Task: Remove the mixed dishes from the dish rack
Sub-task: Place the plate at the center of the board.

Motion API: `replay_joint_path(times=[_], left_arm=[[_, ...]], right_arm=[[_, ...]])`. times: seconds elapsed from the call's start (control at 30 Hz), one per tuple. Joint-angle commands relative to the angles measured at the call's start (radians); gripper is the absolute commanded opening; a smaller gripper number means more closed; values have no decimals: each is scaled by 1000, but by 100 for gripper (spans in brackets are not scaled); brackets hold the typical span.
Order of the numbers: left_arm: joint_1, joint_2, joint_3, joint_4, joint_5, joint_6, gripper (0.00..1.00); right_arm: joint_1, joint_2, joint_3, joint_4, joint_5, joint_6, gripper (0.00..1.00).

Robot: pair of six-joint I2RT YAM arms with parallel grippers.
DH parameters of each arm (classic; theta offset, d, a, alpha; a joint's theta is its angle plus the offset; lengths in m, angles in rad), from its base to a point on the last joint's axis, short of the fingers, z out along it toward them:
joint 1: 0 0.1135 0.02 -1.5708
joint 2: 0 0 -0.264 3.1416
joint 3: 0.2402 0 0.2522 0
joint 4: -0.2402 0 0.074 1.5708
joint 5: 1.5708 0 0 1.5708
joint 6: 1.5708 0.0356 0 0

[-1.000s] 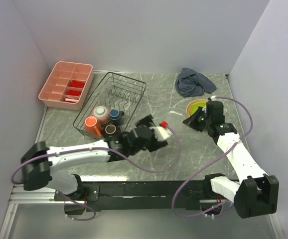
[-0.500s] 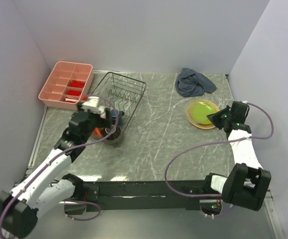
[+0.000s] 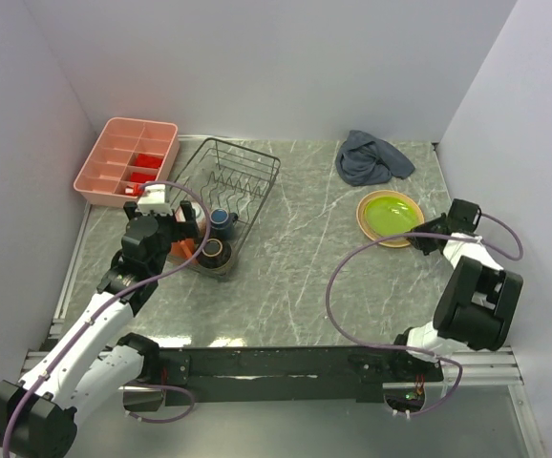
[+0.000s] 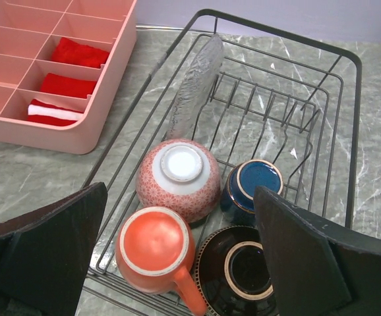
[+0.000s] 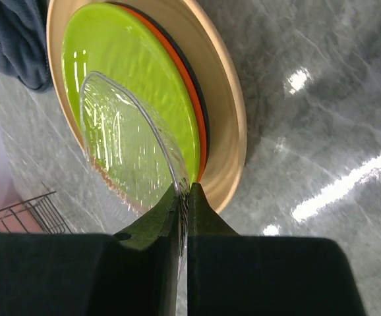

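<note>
— Claws first: how does the left claw (image 4: pixel 180 217) stand?
— Spread as wide as it goes, holding nothing. It hangs over the near end of the dish rack (image 3: pixel 241 175), with the crockery right below it.
— And the right claw (image 5: pixel 185 194)?
— Pressed together on the rim of a clear plate (image 5: pixel 128 145), at the right side of the table (image 3: pixel 295 258), well apart from the rack.
— Where do the dishes lie, biggest first?
— The tan-yellow plate (image 5: pixel 227 112) sits flat on the marble, near a dark blue cloth (image 3: pixel 371 157). The lime green plate (image 5: pixel 131 59) is stacked above it. The pinched clear plate lies over the green one; whether they touch I cannot tell.
— And in the rack?
— A second clear plate (image 4: pixel 194 85) leans on edge against the left side, by the prongs. At the near end, packed close, the pinkish bowl (image 4: pixel 177 174) sits upside down. The dark brown bowl (image 4: pixel 233 276) is upside down too, beside the orange mug (image 4: pixel 152 253). The small blue cup (image 4: pixel 253 184) is just beside the pinkish bowl.
— Anything else?
— A pink tray (image 4: pixel 78 135) just left of the rack, with red pieces (image 4: pixel 78 52) in some compartments.
</note>
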Motion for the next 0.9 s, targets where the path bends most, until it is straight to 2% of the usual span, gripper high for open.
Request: replay_joint_path(times=[0.0, 0.03, 0.13, 0.23, 0.33, 0.4, 0.47, 0.67, 0.8, 0.83, 0.87], left_arm=[[3, -17, -8, 53, -29, 0, 99], [3, -15, -8, 56, -28, 0, 99], [3, -9, -8, 63, -12, 2, 99], [3, -5, -10, 66, -5, 2, 99], [3, 1, -10, 69, 6, 2, 100], [3, 4, -10, 72, 9, 2, 99], [3, 8, -10, 72, 14, 3, 99], [3, 14, -10, 73, 23, 2, 100], [3, 27, -7, 72, 70, -12, 99], [3, 40, -5, 66, 78, -16, 99], [3, 47, 2, 61, 83, -21, 99]], right_arm=[[-5, 51, 84, 62, -17, -14, 8], [-5, 57, 90, 61, -14, -20, 9], [-5, 71, 112, 52, 2, -43, 22], [-4, 77, 133, 39, 12, -64, 27], [-2, 92, 164, 15, 20, -92, 42], [1, 98, 194, -26, 44, -120, 48], [10, 92, 210, -65, 66, -147, 49], [34, 39, 233, -135, 135, -175, 64], [73, -44, 219, -151, 160, -195, 83], [91, -66, 214, -152, 160, -202, 91], [102, -107, 213, -158, 169, -218, 92]])
